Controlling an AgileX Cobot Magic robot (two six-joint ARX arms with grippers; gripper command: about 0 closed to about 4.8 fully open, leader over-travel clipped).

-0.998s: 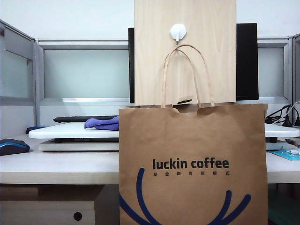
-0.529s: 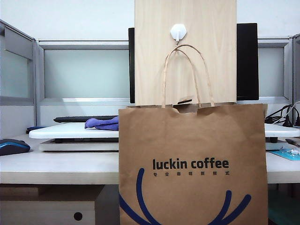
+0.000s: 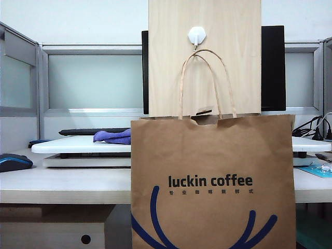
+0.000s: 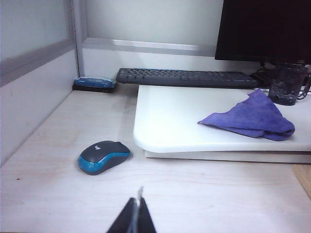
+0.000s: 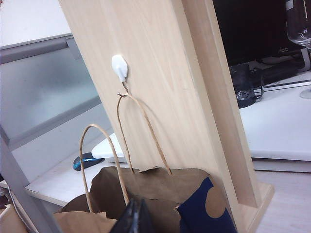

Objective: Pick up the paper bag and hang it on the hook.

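The brown paper bag (image 3: 212, 181) with "luckin coffee" print hangs in front of the desk. One twisted handle (image 3: 207, 78) is looped over the small white hook (image 3: 197, 35) on the pale wooden board (image 3: 233, 62). The right wrist view shows that handle (image 5: 141, 126) on the hook (image 5: 120, 67), the other handle loose in front. My right gripper (image 5: 137, 216) is shut and empty, just before the bag's open top (image 5: 160, 189). My left gripper (image 4: 136, 216) is shut and empty, raised in front of the desk, well short of the mouse. Neither gripper shows in the exterior view.
A blue-black mouse (image 4: 103, 156) lies on the desk beside a white raised platform (image 4: 194, 121) bearing a purple cloth (image 4: 252, 118). Behind are a black keyboard (image 4: 187, 76), a dark monitor (image 4: 265, 29) and a glass cup (image 4: 287, 83). Partition walls stand at the left.
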